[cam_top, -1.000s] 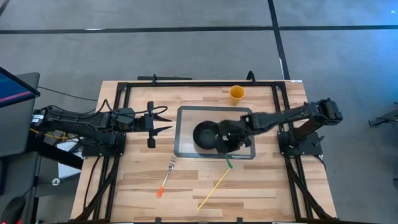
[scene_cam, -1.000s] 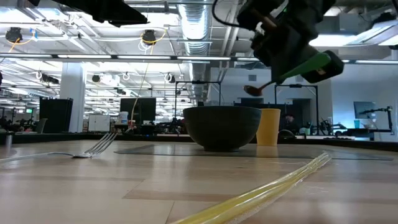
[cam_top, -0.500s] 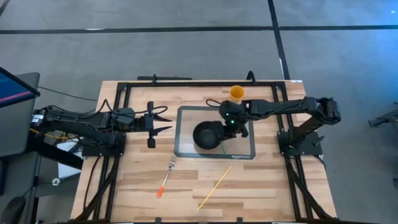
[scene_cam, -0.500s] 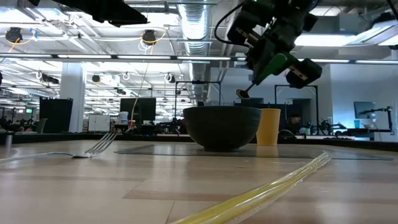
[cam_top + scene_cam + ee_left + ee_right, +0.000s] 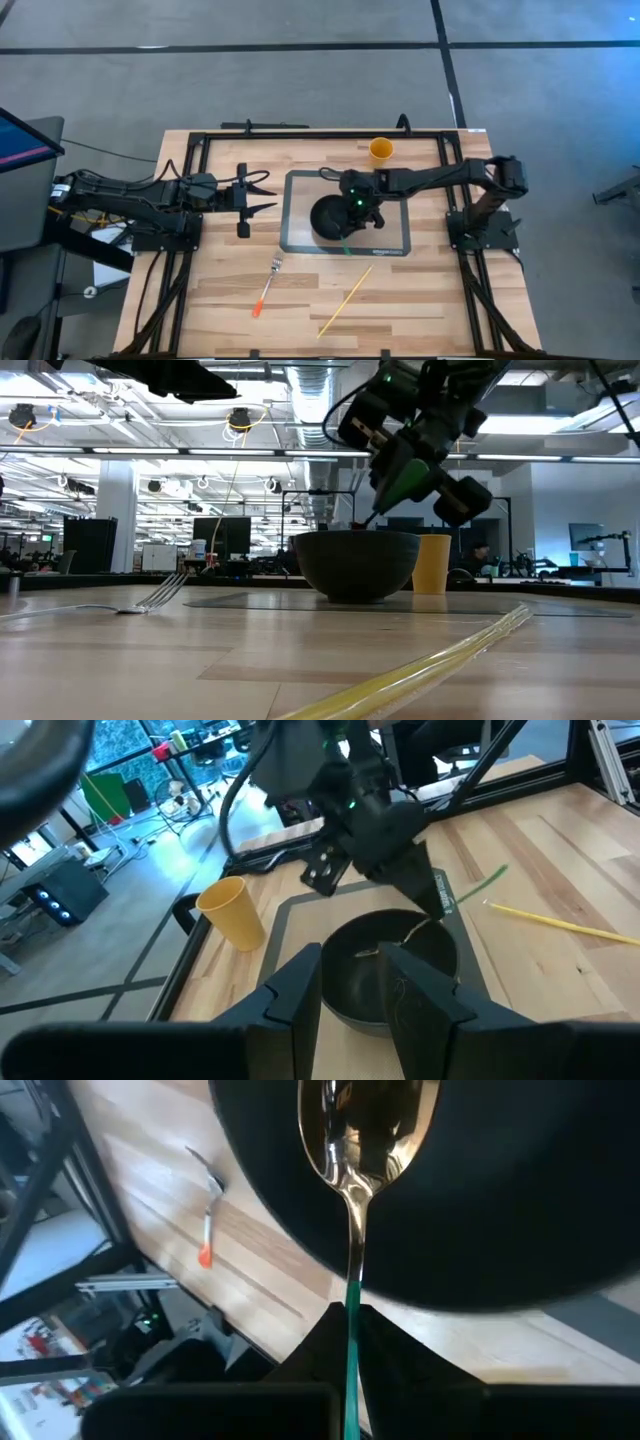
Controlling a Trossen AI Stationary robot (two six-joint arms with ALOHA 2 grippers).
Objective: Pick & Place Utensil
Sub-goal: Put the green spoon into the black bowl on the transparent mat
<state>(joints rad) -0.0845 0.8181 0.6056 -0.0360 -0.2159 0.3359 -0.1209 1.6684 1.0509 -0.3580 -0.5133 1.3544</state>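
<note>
My right gripper [image 5: 354,204] hangs over the black bowl [image 5: 322,218], shut on a spoon with a green handle. The spoon's metal bowl end [image 5: 366,1120] sits over the black bowl's inside, and its tip [image 5: 361,525] is at rim level. The handle's free end [image 5: 346,247] sticks out toward the table's near edge. The black bowl [image 5: 357,563] stands on a grey mat [image 5: 296,240]. My left gripper [image 5: 264,195] waits open above the wood, left of the mat. My right gripper pinches the spoon's green handle [image 5: 351,1316] between its two fingers, a little behind the metal neck. It comes from above, slanting down, with the fingers across the handle. The spoon is tilted, metal end down into the black bowl; whether it touches the bowl I cannot tell.
An orange cup [image 5: 381,150] stands beyond the mat's far right corner. A fork with an orange handle [image 5: 266,287] and a yellow straw [image 5: 345,302] lie on the wood nearer the near edge. Black frame rails run along the table's sides.
My right gripper carried the spoon from the bowl's near right side toward the far edge, then left and down over the bowl. The spoon tipped more steeply, and its metal end dropped from above the rim to rim level. The gripper stayed shut on the handle.
</note>
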